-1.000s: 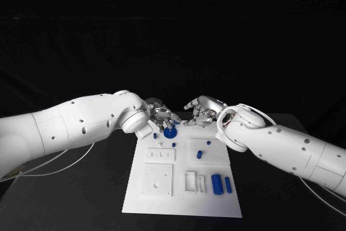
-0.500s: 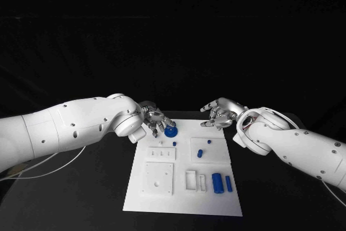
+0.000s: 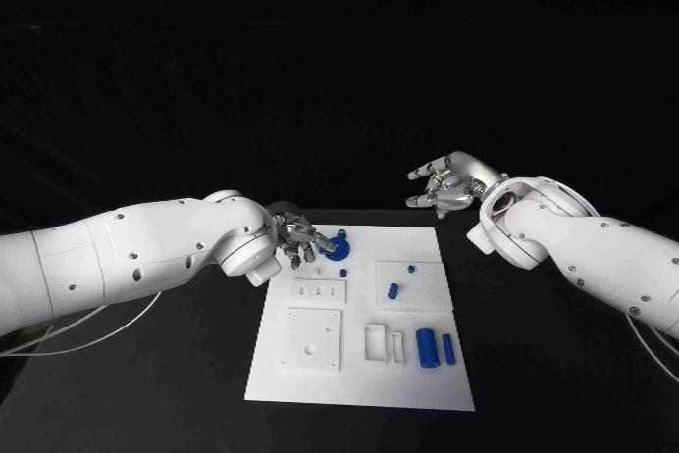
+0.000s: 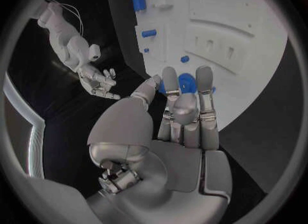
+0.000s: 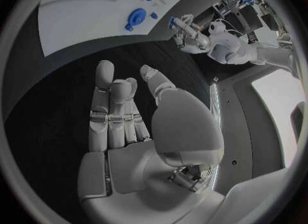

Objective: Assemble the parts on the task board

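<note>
From my remote station I see a black bench (image 3: 170, 375) carrying the white task board (image 3: 362, 375), which lies lengthwise away from the robot, with darkness behind it and no wall or fixture to be made out in the head view. The left hand (image 3: 298, 239) hangs over the board's far left corner, its fingers curved and nearly closed, most likely on a small part; in its wrist view the fingertips (image 4: 169, 76) stand above the round blue disc part (image 3: 337, 248) without clearly touching it, and I cannot tell whether there is contact. The right hand (image 3: 450, 186) is raised beyond the board's far right corner, over the dark bench and well apart from every part, its fingers spread and empty. On the board a small blue peg (image 3: 345, 272) sits just near the disc. A short blue cylinder (image 3: 393, 291) lies on a raised square plate (image 3: 413, 286) toward the middle right. Two larger blue cylinders (image 3: 429, 348) lie side by side near the right edge, beside a white rectangular frame (image 3: 375, 342). A square white plate (image 3: 313, 338) occupies the near left.
</note>
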